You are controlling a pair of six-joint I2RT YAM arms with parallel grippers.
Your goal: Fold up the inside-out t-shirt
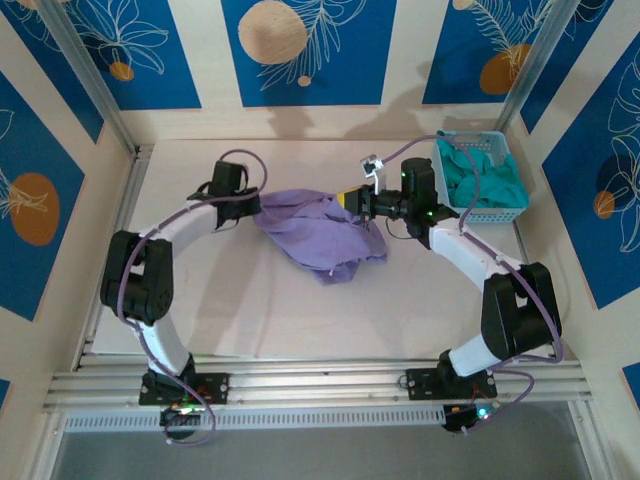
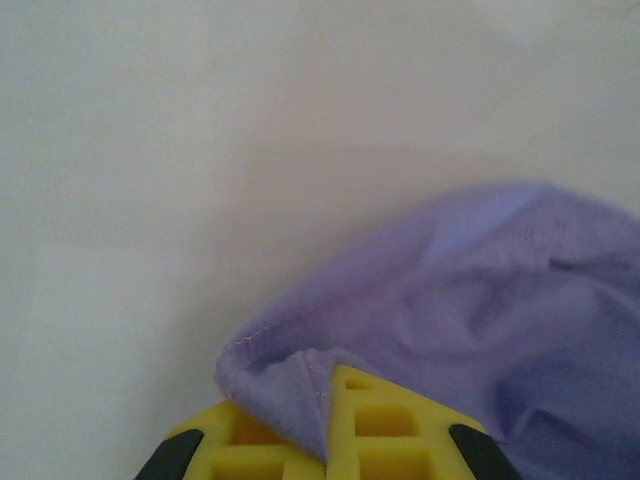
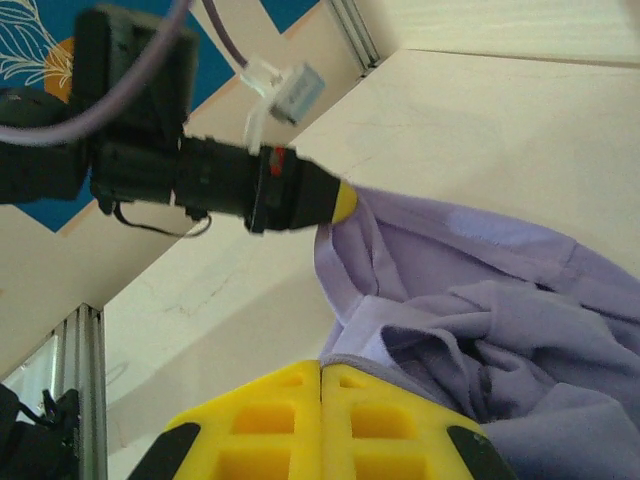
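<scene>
the left tool (image 2: pixel 326 435) is clamped on a hemmed edge of the inside-out t-shirt (image 1: pixel 320 238), which lies bunched at the middle of the pale surface (image 1: pixel 250 310) between the two arms. across the crumpled lavender cloth, the right tool (image 3: pixel 320 410) is pinched together on another fold of the same shirt. at far right, a light blue basket (image 1: pixel 507 150) holds a teal garment (image 1: pixel 480 180).
</scene>
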